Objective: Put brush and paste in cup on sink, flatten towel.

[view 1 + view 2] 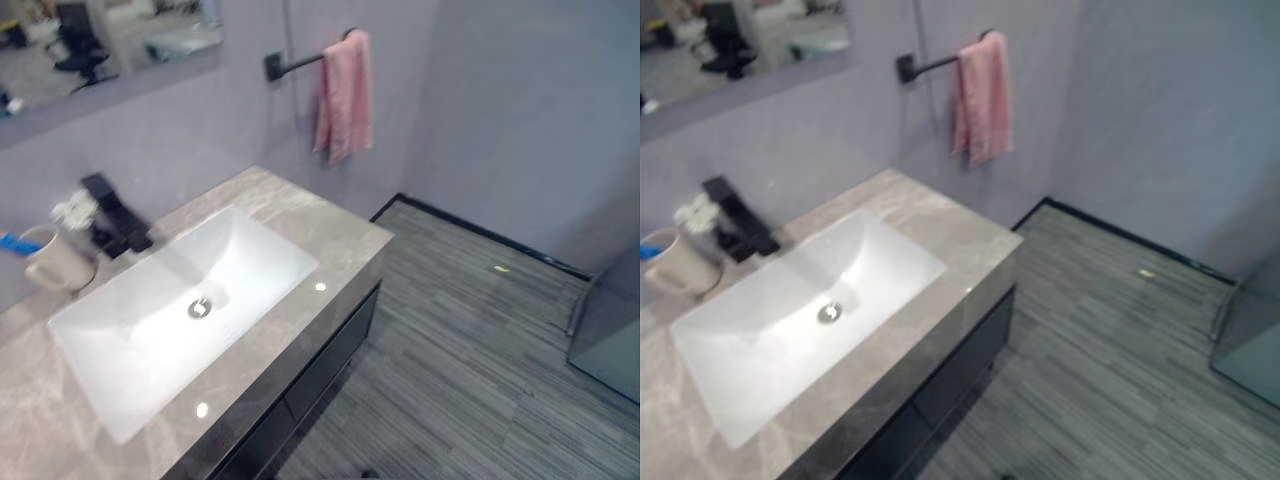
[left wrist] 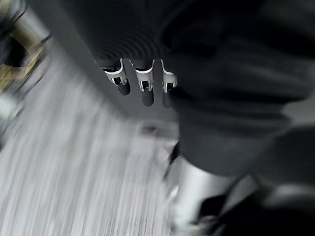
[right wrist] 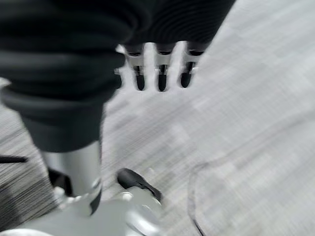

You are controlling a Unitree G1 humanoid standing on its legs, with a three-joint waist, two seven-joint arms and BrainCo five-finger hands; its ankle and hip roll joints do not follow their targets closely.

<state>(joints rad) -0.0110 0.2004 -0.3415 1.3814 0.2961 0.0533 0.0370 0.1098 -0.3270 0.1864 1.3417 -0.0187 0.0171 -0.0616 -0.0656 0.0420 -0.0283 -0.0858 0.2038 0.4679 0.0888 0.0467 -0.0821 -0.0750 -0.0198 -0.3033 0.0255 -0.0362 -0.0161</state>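
The pink towel [image 1: 345, 95] hangs bunched over the black wall bar [image 1: 300, 62], well apart from both hands. The left hand [image 2: 142, 83] and right hand [image 3: 162, 73] hang over the striped grey floor [image 1: 470, 340], fingers relaxed and apart, holding nothing. A beige cup [image 1: 55, 262] holding a blue brush [image 1: 18, 243] stands at the countertop's [image 1: 330, 240] back left edge, beside the black faucet [image 1: 115, 215] and white sink [image 1: 170, 320].

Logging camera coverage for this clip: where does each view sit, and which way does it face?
Left eye view: on the head, down at the sink, cup and pink towel.
Right eye view: beside it, sharing that scene, slightly shifted.
Left wrist view: along the left hand, fingers straight, holding nothing, over striped floor.
Right wrist view: along the right hand, likewise, above the same flooring.
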